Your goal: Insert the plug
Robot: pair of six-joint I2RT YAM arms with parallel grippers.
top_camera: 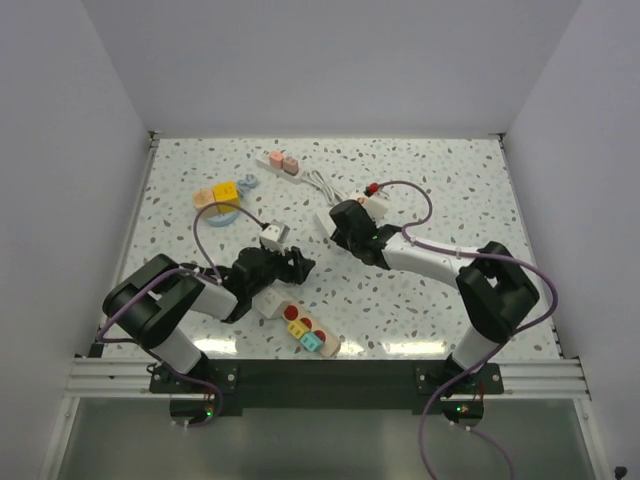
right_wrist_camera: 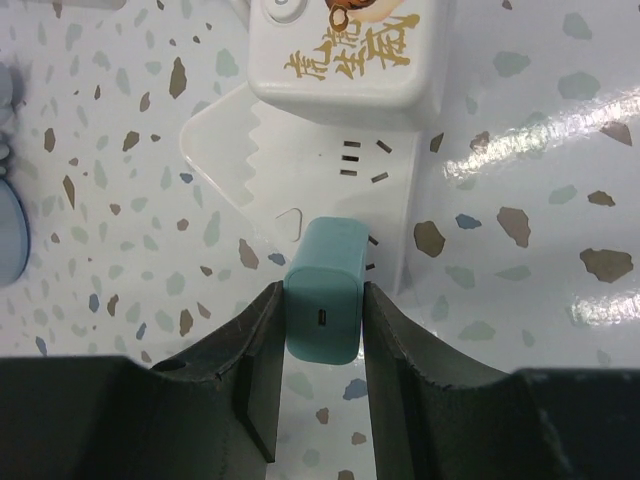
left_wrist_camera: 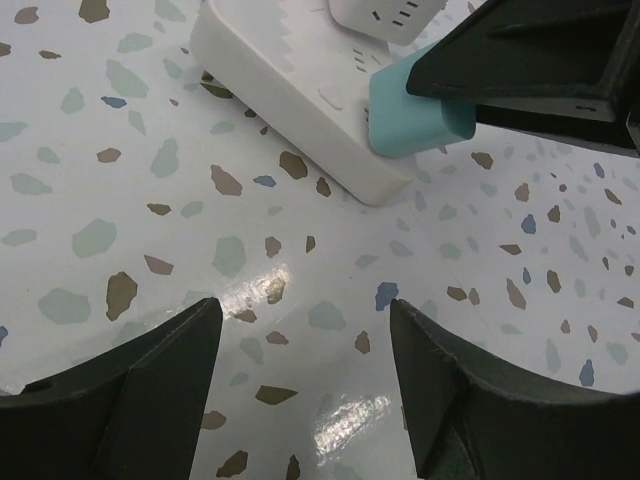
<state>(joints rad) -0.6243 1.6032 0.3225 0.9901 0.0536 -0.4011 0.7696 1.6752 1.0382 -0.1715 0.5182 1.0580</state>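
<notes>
The right pincer (right_wrist_camera: 322,297) is gripping the teal plug (right_wrist_camera: 325,265), holding its long axis square to the white power strip (right_wrist_camera: 300,170) over the near-end socket beside the white adapter (right_wrist_camera: 345,60). The left pincer (left_wrist_camera: 305,375) is hanging open over the surface (left_wrist_camera: 120,200) by that end, holding nothing

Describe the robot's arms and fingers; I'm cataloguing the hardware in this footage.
The left arm and right arm look alike: bulky black joints linked by white shells. A purple cable loops along each arm. The fingers are matte black and wedge-shaped.
</notes>
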